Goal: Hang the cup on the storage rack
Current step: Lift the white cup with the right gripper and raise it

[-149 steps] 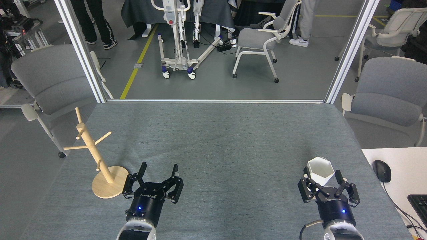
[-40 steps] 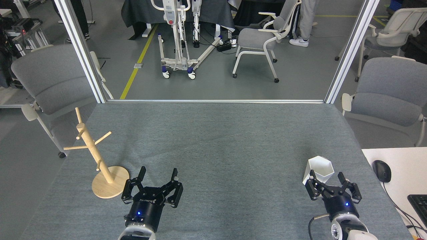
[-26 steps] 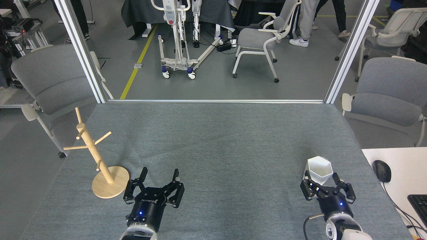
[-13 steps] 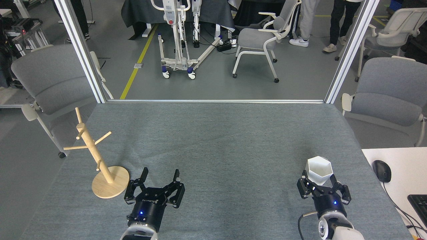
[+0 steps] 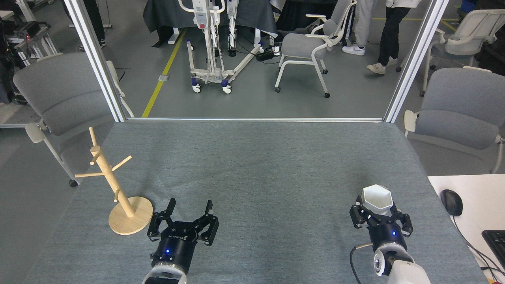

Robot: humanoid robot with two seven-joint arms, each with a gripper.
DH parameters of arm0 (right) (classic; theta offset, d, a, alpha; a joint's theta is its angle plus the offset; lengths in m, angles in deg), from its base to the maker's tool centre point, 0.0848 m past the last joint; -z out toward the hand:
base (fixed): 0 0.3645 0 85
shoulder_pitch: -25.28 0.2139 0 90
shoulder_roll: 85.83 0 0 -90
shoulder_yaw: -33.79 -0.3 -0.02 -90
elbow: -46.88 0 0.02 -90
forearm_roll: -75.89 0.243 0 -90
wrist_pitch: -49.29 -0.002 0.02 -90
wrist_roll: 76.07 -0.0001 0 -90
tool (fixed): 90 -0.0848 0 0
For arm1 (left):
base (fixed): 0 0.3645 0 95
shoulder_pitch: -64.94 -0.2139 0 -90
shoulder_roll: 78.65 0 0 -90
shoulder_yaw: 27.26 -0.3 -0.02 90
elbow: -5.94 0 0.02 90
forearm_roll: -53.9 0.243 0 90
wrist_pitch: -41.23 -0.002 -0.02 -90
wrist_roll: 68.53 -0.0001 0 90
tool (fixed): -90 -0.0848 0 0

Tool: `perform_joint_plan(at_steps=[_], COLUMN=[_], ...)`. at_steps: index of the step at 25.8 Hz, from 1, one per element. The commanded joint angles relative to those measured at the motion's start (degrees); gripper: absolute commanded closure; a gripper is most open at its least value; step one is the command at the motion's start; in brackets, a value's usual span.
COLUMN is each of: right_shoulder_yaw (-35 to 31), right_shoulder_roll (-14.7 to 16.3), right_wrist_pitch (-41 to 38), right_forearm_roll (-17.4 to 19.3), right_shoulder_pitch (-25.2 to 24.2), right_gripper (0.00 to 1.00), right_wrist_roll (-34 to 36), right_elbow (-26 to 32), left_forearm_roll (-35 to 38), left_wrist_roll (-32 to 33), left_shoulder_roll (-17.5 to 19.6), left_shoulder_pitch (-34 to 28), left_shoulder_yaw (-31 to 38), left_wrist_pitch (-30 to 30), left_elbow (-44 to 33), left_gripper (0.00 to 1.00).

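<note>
Looking down from the head view, the right hand [image 5: 380,218] sits at the near right of the grey bench [image 5: 260,165] with its fingers closed around the lower body of the cup [image 5: 376,199], gripping low so that the hexagonal mouth faces up and stays clear; the cup's white interior shows nothing in it. The left hand [image 5: 188,215] rests released, fingers spread and holding nothing, just beside the round base of the storage rack [image 5: 114,189], probably placed to steady or meet the rack. All the rack's pegs are bare, well apart from the cup across the bench.
</note>
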Motion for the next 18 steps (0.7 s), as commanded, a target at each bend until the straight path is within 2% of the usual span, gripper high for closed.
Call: perform_joint_plan(at_steps=[1, 10, 18], right_shoulder_yaw=[-0.09, -0.27, 0.00], right_shoulder_roll=[0.10, 0.89, 0.80], right_wrist_pitch=[-0.08, -0.08, -0.08], right_forearm_roll=[-0.04, 0.05, -0.12], right_shoulder_pitch=[0.66, 4.53, 4.79], right_gripper=[0.01, 0.02, 0.02], right_wrist_roll=[-0.06, 0.02, 0.02], right_elbow=[-1.07, -4.94, -5.82], left_forearm_roll=[0.00, 0.00, 0.00], left_wrist_roll=[-0.02, -0.02, -0.02], left_shoulder_roll=[-0.01, -0.01, 0.08], left_shoulder_pitch=[0.02, 0.02, 0.28], left_shoulder_yaw=[0.00, 0.00, 0.00], left_wrist_pitch=[-0.01, 0.07, -0.01], left_elbow=[0.05, 0.05, 0.05], left_gripper=[0.00, 0.00, 0.00])
